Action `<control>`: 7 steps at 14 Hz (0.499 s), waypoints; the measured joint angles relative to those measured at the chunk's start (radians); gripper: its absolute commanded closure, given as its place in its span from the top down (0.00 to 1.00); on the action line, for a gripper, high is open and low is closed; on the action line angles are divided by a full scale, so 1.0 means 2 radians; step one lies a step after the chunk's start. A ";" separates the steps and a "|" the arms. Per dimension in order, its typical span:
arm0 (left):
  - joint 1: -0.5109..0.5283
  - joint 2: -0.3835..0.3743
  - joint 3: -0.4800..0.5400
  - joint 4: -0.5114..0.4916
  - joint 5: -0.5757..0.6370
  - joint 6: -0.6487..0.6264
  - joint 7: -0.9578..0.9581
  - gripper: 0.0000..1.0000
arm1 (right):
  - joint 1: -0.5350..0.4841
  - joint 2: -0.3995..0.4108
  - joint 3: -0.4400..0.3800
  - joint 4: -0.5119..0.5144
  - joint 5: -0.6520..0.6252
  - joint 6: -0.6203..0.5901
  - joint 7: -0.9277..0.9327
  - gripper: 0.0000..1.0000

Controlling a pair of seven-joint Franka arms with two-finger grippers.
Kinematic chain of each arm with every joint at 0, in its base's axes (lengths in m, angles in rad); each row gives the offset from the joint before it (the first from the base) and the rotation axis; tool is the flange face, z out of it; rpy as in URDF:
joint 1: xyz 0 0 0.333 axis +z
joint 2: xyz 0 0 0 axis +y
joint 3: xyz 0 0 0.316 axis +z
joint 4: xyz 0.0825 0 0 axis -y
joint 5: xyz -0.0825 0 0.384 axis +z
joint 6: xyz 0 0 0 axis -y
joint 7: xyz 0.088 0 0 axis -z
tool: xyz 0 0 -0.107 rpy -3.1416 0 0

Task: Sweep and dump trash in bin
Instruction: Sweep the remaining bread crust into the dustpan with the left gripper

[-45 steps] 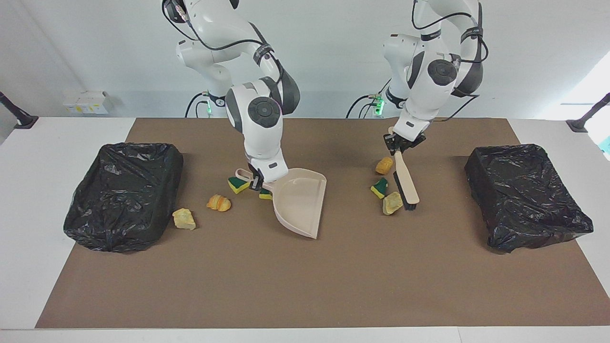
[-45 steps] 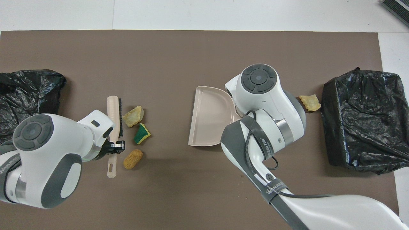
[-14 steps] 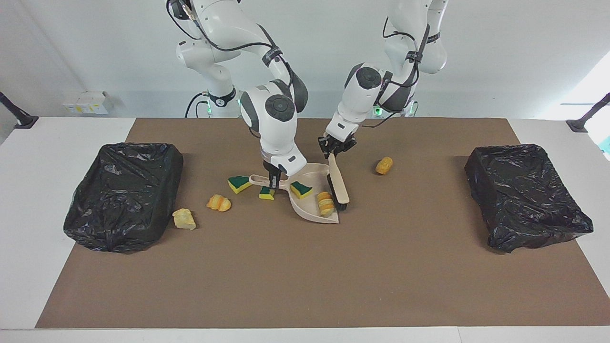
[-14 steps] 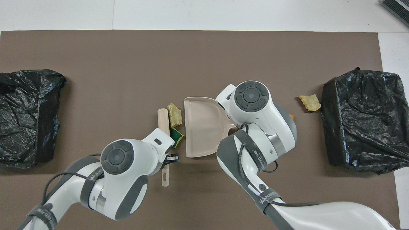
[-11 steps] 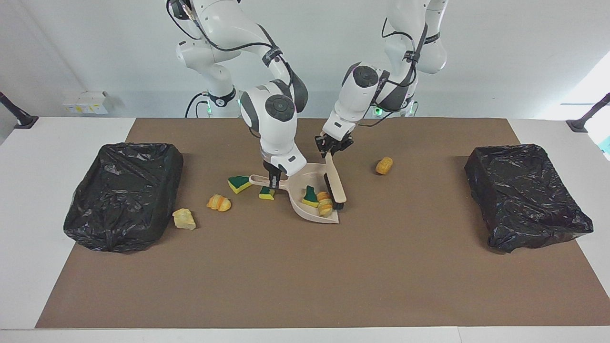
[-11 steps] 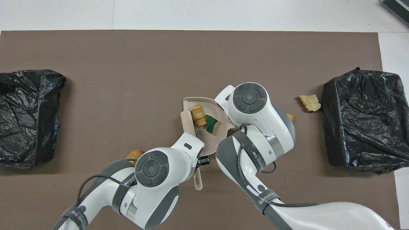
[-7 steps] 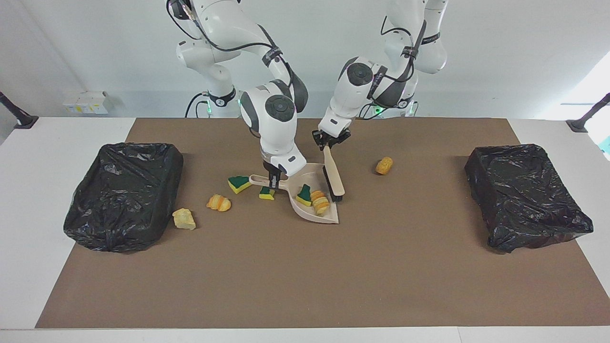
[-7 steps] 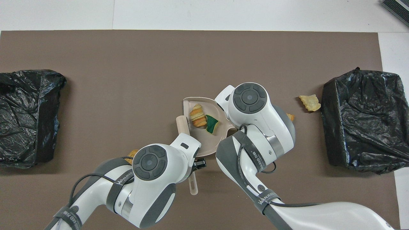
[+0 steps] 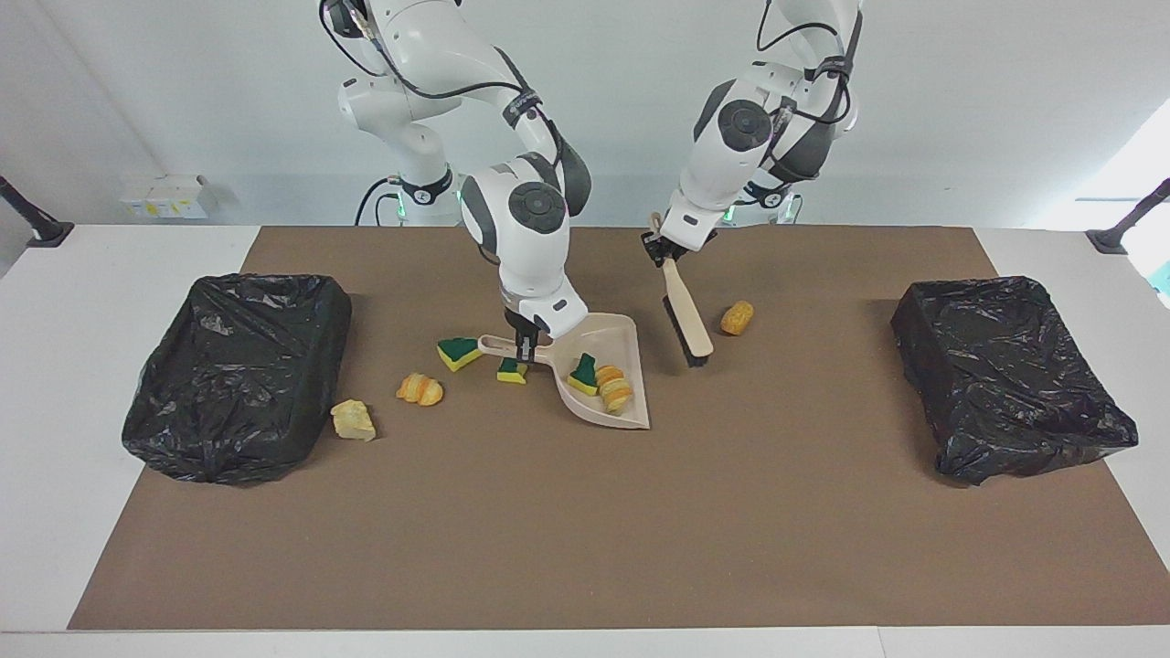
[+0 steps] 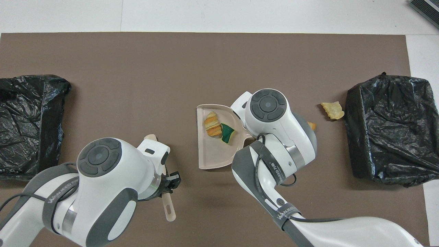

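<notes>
Scraps [image 9: 600,381], two, are lying in the dustpan [image 9: 603,372] the right pincer [image 9: 525,343] is pinching, left pincer [image 9: 660,249] is clamping the brush [image 9: 685,315], five are waiting outside, bins [image 9: 239,370] unfed.

Beige dustpan [image 9: 608,366] holds a green-and-yellow sponge piece [image 9: 582,374] and an orange-and-cream striped lump [image 9: 615,390]. Beige brush [image 9: 686,311] has black bristles. Brown mat [image 9: 585,530] covers the white tabletop [image 9: 82,274]; both bins [image 9: 239,375] are black-lined.

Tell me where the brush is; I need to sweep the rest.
In the facing view the brush hangs from the left hand, bristles down over the mat between the dustpan and the orange-brown lump.
</notes>
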 measured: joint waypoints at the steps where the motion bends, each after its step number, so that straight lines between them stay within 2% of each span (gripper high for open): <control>1: 0.000 -0.011 -0.001 -0.014 0.009 -0.002 -0.020 0.00 | 0.000 0.000 0.000 -0.001 0.000 0.003 0.000 0.00; 7: 0.011 -0.094 -0.005 -0.118 0.017 0.000 -0.062 0.00 | -0.001 0.000 -0.001 -0.006 0.000 0.008 -0.001 0.00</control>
